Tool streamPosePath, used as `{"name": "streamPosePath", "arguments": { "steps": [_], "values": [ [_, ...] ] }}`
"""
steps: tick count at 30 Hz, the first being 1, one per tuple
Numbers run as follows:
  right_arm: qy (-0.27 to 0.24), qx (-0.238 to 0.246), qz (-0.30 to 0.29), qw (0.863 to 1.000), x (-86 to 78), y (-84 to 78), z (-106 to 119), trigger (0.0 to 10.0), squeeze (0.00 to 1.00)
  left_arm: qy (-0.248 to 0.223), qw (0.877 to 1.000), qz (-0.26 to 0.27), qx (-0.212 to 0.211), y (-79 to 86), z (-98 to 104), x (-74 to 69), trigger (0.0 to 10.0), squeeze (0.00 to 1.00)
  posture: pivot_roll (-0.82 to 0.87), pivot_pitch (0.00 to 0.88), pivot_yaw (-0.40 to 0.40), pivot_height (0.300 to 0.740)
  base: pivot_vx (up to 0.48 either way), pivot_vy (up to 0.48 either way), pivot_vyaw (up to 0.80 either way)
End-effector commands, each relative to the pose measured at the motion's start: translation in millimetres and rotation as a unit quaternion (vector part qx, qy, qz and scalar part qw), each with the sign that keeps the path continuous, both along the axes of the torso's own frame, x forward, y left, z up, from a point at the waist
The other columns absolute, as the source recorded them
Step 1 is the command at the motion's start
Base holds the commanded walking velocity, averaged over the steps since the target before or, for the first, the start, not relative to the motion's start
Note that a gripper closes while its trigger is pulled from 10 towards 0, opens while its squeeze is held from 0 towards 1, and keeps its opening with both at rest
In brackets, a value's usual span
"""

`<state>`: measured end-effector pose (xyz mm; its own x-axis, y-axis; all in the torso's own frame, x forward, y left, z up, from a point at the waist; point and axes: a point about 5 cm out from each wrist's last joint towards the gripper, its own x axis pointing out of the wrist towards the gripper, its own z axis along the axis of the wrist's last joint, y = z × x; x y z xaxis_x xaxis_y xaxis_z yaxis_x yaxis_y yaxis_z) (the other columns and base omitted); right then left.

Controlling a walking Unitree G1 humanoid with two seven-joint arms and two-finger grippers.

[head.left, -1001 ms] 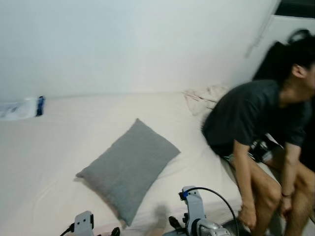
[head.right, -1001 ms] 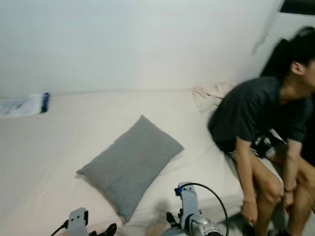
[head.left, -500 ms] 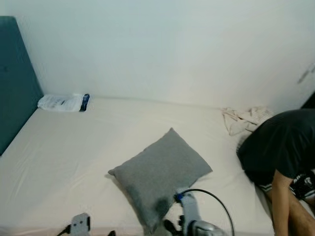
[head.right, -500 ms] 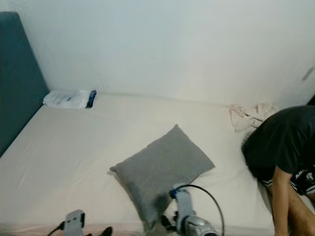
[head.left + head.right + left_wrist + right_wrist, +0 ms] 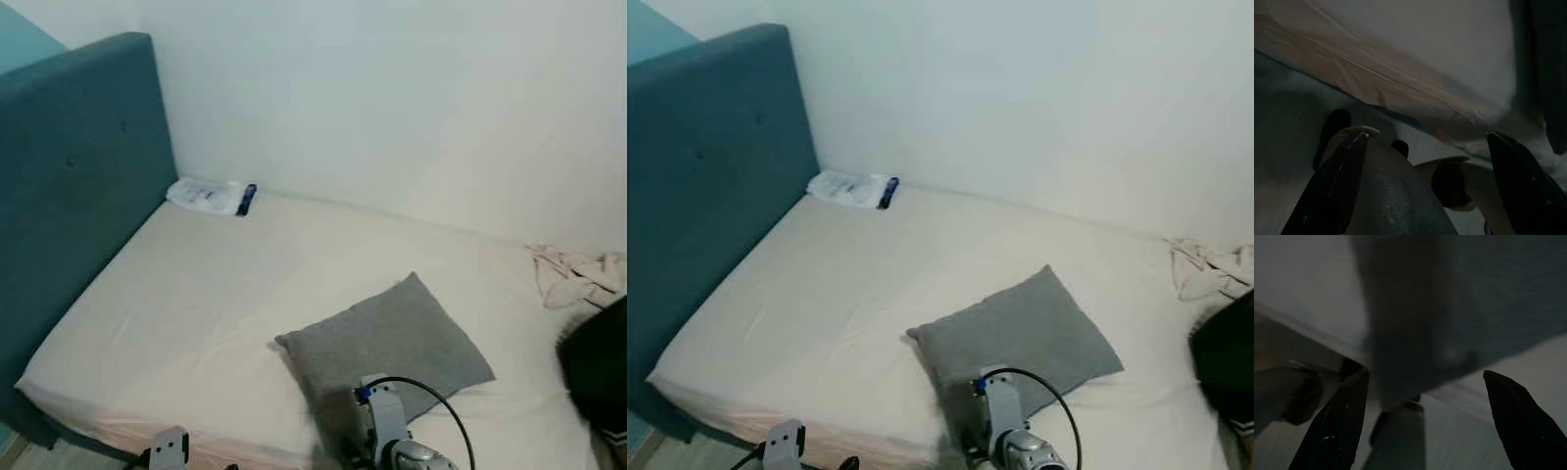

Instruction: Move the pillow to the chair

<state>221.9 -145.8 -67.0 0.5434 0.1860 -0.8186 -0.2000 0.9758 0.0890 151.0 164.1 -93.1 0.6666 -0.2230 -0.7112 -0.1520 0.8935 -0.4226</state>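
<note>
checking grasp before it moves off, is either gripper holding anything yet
Nothing is held. Both the left gripper and right gripper are open, and the grey square fabric pillow lies on the bed.

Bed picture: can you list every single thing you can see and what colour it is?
pillow: one, grey, lying on the bed near its front edge.
bed: one, cream sheet.
headboard: one, teal, at the bed's left end.
packet: one, white with a dark blue end, in the far corner by the headboard.
cloth: one, cream, crumpled at far right.
person: one, dark clothing, at the right edge.
left end effector: open.
right end effector: open.
</note>
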Motion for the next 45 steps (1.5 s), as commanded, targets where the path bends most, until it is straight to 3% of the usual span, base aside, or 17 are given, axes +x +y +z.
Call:
{"name": "streamPosePath", "arguments": {
  "steps": [1, 6, 14, 17, 26, 29, 33, 34, 35, 45],
  "values": [
    [0.007, -0.008, -0.003, 1.0, -2.9, -1.9, -1.9, 10.0, 0.0, 0.007, 1.0, -0.016, -0.005, -4.5, -1.6, -3.4, 10.0, 0.0, 0.05, 0.026, -0.112, 0.74, 0.0, -0.48, 0.0],
    [0.005, -0.028, -0.01, 1.0, -3.0, -5.6, -2.2, 10.0, 0.0, 0.009, 1.0, -0.016, -0.012, -5.4, -1.8, -4.2, 10.0, 0.0, 0.05, 0.029, -0.107, 0.74, 0.0, -0.469, 0.0],
    [-0.008, -0.031, -0.034, 0.999, 2.4, -9.6, 1.0, 10.0, 0.0, 0.009, 1.0, -0.011, -0.013, -4.6, -2.0, -4.6, 10.0, 0.0, 0.05, 0.037, -0.107, 0.74, 0.0, 0.0, 0.0],
    [-0.017, 0.006, -0.075, 0.997, 8.9, -8.1, 5.1, 10.0, 0.0, 0.009, 1.0, -0.011, -0.012, -4.3, -2.1, -4.9, 10.0, 0.0, 0.05, 0.042, -0.107, 0.74, 0.0, 0.0, 0.0],
    [-0.04, 0.086, -0.095, 0.991, 29.6, 10.4, 19.6, 10.0, 0.0, 0.007, 1.0, -0.005, -0.001, -0.8, -1.5, -3.6, 10.0, 0.0, 0.05, 0.04, -0.1, 0.74, 0.0, 0.0, 0.0],
    [-0.054, 0.116, -0.091, 0.988, 40.6, 21.0, 28.4, 10.0, 0.0, -0.002, 0.999, 0.027, 0.019, 7.7, 0.4, 0.3, 10.0, 0.0, 0.05, 0.038, -0.102, 0.74, 0.0, 0.0, 0.0],
    [-0.053, 0.122, -0.094, 0.987, 44.1, 23.8, 31.2, 10.0, 0.0, -0.01, 0.997, 0.068, 0.045, 19.0, 2.9, 4.2, 10.0, 0.0, 0.06, 0.037, -0.104, 0.74, 0.0, 0.0, 0.0],
    [-0.05, 0.118, -0.098, 0.987, 45.6, 24.0, 32.0, 10.0, 0.0, -0.005, 0.991, 0.086, 0.1, 32.8, 4.5, 5.0, 10.0, 0.0, 0.06, 0.038, -0.109, 0.73, 0.0, 0.0, 0.0],
    [-0.049, 0.117, -0.103, 0.987, 45.7, 23.2, 32.0, 10.0, 0.0, -0.006, 0.989, 0.094, 0.116, 37.7, 5.5, 5.4, 10.0, 0.0, 0.07, 0.035, -0.11, 0.725, 0.0, 0.0, 0.0],
    [-0.047, 0.125, -0.156, 0.979, 46.9, 12.0, 32.1, 10.0, 0.0, -0.038, 0.979, 0.136, 0.145, 63.9, 14.6, 9.7, 10.0, 0.0, 0.07, 0.037, -0.109, 0.685, 0.0, 0.0, 0.0]
  ]
}}
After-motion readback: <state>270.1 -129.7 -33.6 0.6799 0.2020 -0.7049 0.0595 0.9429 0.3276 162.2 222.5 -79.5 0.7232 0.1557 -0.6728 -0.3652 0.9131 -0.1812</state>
